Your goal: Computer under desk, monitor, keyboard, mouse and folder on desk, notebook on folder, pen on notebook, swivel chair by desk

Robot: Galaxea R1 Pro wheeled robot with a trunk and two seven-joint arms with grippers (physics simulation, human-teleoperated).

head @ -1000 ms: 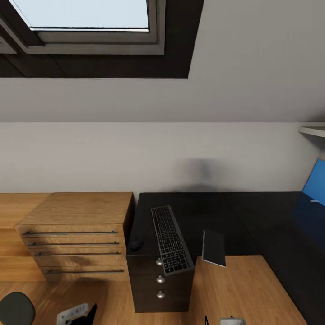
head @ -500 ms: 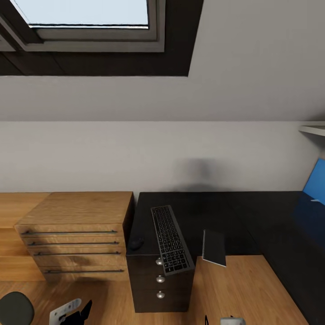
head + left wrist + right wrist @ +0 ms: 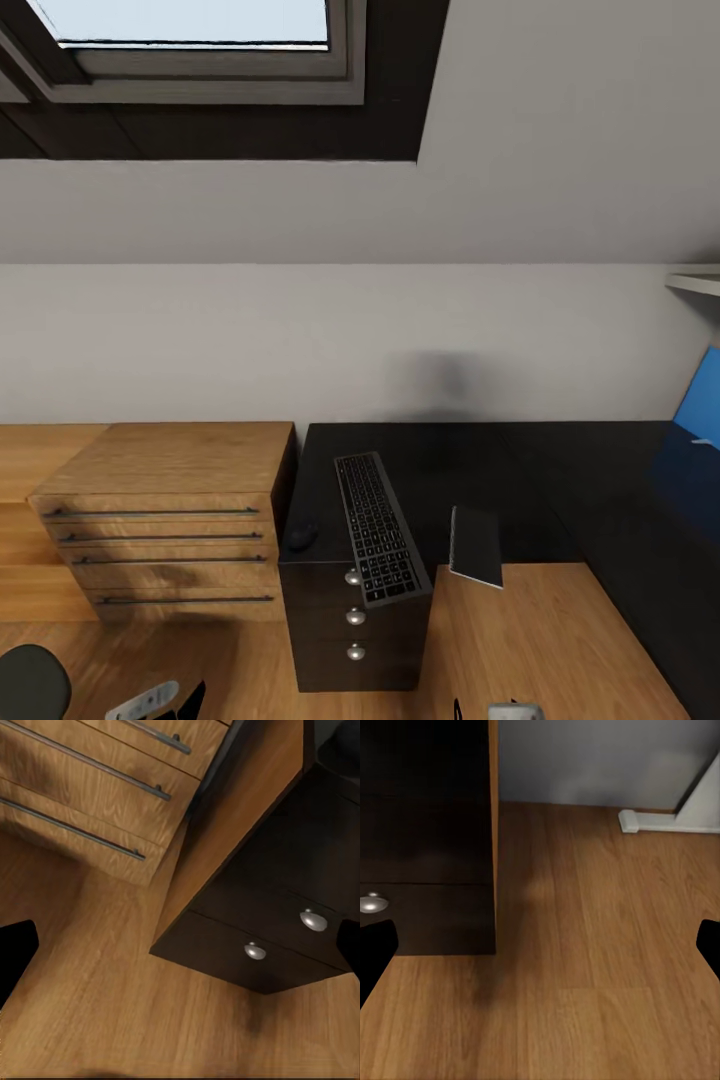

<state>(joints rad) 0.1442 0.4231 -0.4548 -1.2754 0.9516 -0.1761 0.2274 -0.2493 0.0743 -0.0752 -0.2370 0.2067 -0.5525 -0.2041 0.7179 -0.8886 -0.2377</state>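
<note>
The glossy black desk stands against the wall, its blue back panel at the far right. On its left end the keyboard lies lengthwise and overhangs the front edge. The small dark mouse sits just left of it. Right of the keyboard, the dark notebook also pokes over the edge. My left gripper is open, low over the wooden floor in front of the desk's drawer unit. My right gripper is open too, above the floor beside that unit.
A light wooden drawer chest stands against the desk's left side. Under the keyboard sits a black drawer unit with three silver knobs. A white desk leg rises by the wall. A skylight is overhead, and a shelf edge shows at the right.
The whole view has shifted slightly, the skylight sliding up. My left gripper has sunk toward the bottom edge of the head view. The things on the desk have not moved.
</note>
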